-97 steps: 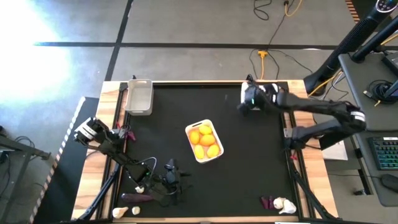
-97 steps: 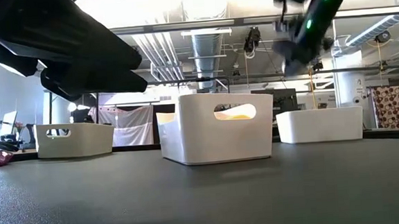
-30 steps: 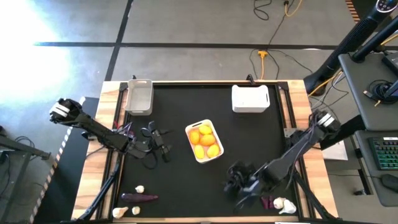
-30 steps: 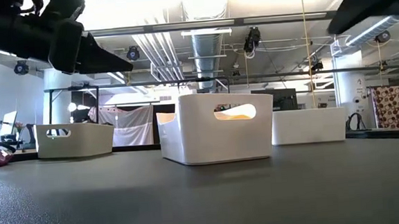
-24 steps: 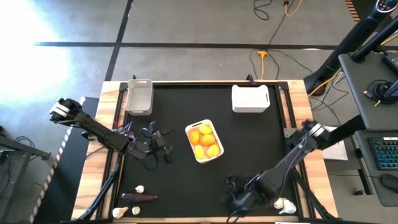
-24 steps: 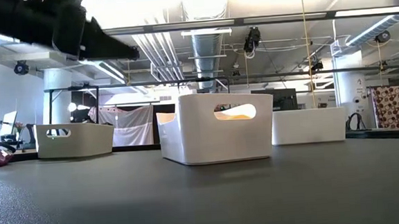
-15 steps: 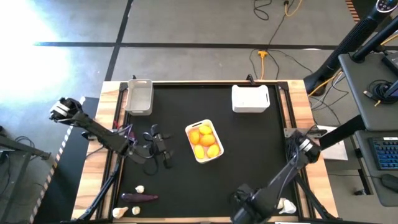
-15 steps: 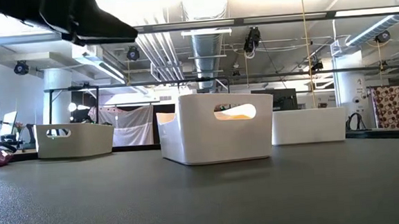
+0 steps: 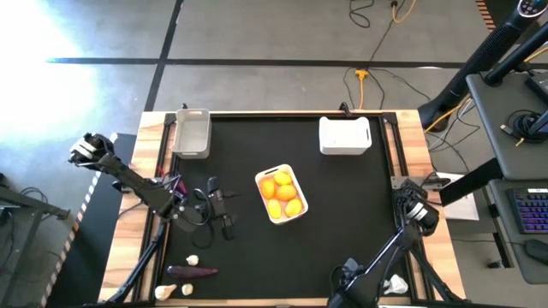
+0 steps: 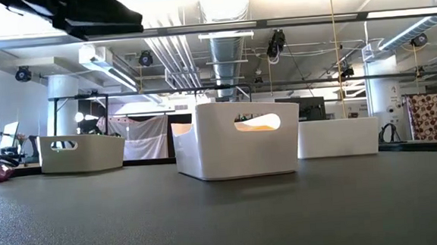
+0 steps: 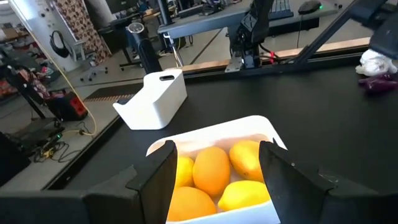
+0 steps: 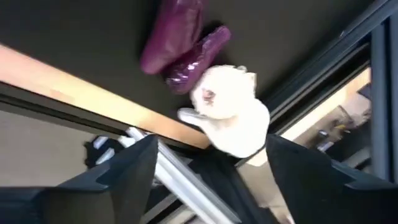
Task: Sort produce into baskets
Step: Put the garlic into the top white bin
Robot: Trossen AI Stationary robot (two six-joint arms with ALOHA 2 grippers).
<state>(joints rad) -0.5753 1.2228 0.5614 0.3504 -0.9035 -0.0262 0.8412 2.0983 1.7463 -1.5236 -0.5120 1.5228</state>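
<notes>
The centre white basket (image 9: 282,194) holds several yellow and orange fruits (image 11: 211,171). My left gripper (image 9: 219,210) hangs open above the mat to that basket's left, pointing at it, with nothing between its fingers (image 11: 155,180). My right gripper (image 9: 349,276) is open and tipped down near the table's near right corner. Just beyond its fingertips, two white garlic bulbs (image 12: 230,115) and two purple pieces (image 12: 180,43) lie on the mat by the wooden edge. A grey basket (image 9: 191,133) stands at the far left and a white basket (image 9: 345,135) at the far right.
More produce lies at the near left: a purple piece (image 9: 193,271) and small garlic bulbs (image 9: 193,259), (image 9: 167,292). The black mat (image 9: 342,214) is bare between the centre basket and my right arm. The table's wooden border (image 12: 93,93) runs right beside the near-right produce.
My right gripper has swung toward the table's near edge, sunk and tipped steeply downward, ending over the garlic and purple pieces at the near right corner. My left gripper has risen and moved away from the near edge, staying open.
</notes>
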